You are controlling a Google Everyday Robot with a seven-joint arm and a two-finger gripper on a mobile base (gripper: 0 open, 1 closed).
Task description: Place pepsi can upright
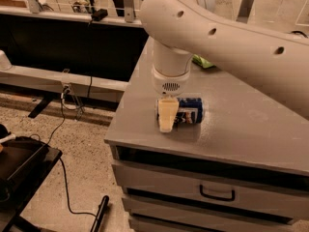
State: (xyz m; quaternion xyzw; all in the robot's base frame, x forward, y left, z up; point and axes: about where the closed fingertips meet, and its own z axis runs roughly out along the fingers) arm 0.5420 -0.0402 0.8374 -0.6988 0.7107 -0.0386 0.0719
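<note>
The pepsi can [191, 111] lies on its side on the grey cabinet top [231, 129], near the front left edge, its silver top pointing right. It is dark blue with a white label patch. My gripper [167, 119] hangs straight down from the big white arm [217, 37] and sits at the can's left end, low over the cabinet top. Its cream-coloured tip covers that end of the can. Whether it touches the can is hidden.
A green snack bag [203, 61] lies on the cabinet top behind the arm. The cabinet has drawers with a black handle [217, 195] below. Cables and a black stand [19, 168] are on the speckled floor to the left.
</note>
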